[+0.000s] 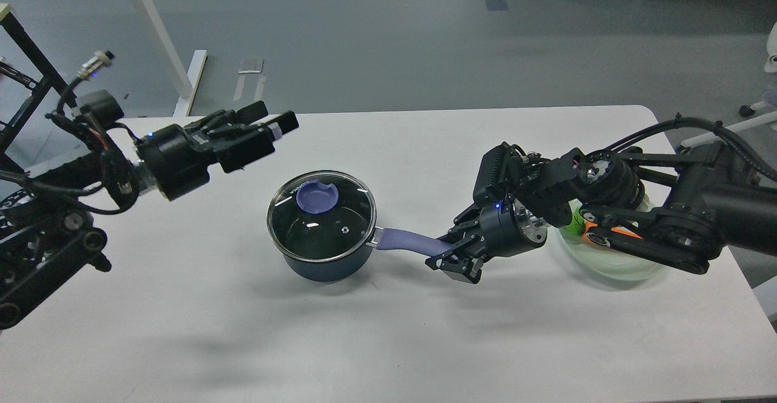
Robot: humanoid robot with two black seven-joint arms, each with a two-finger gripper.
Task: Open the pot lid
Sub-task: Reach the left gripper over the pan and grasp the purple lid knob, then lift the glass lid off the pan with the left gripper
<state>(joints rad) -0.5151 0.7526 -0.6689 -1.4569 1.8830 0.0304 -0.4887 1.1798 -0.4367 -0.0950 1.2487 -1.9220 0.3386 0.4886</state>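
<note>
Pot (325, 251) stands mid-table (182, 306), lid (320, 215) seated on it. Its handle end is clamped by the right gripper (452, 257). Left gripper (267, 130) is held apart, fingers narrowly parted, empty. Green plate (613, 266) lies under right arm.

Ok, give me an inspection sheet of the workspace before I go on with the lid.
Surface: white table, bare at the front.
Job's things: pot upright at the centre, lid seated on it, purple knob up; handle points toward the right arm.
Clutter: pale green plate under the right arm, something green and orange on it.
End effectors: left end effector hangs above and left of the lid, holding nothing; right end effector at the handle's end, grip unclear.
Cables: black bundles along both arms.
Surroundings: grey floor, white table legs behind.
</note>
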